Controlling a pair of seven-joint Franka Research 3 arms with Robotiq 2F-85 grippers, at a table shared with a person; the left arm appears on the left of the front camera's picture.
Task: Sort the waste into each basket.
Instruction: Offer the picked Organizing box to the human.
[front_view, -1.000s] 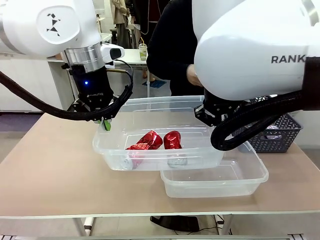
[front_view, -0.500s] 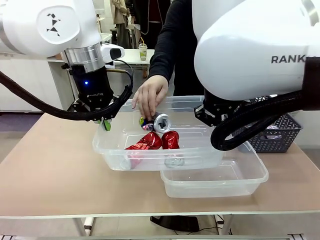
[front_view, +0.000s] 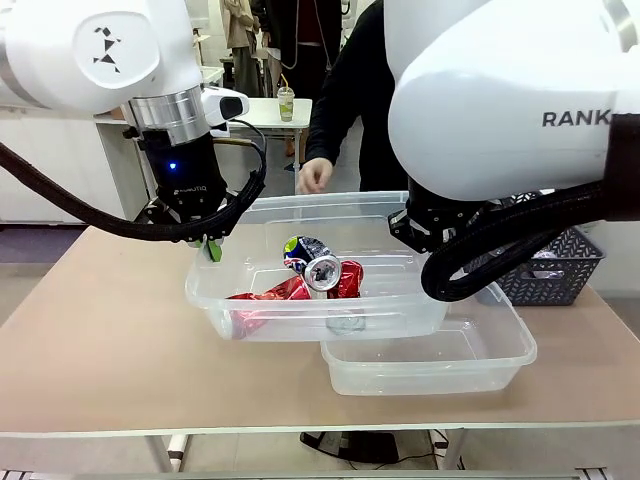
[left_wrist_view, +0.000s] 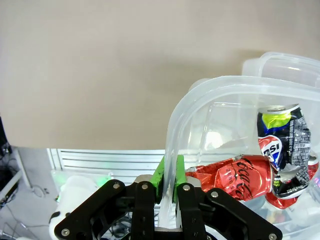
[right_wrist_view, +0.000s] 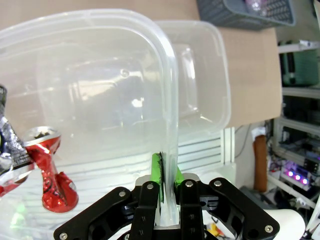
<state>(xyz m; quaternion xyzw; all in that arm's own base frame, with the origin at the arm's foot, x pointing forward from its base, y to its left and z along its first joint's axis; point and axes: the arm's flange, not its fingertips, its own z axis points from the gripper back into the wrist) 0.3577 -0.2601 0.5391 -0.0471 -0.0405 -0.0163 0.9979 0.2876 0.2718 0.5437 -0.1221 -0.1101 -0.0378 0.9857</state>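
Newly dropped can (front_view: 312, 262), in plain view

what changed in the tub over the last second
The person's hand dropped a blue can into the held tub and pulled back. The red cans shifted left under it. Both claws, left and right, stay clamped on the tub's rim; the lower tub hasn't moved.

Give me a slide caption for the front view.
Both arms hold a clear tub of crushed cans above the table; a person's hand hovers behind.
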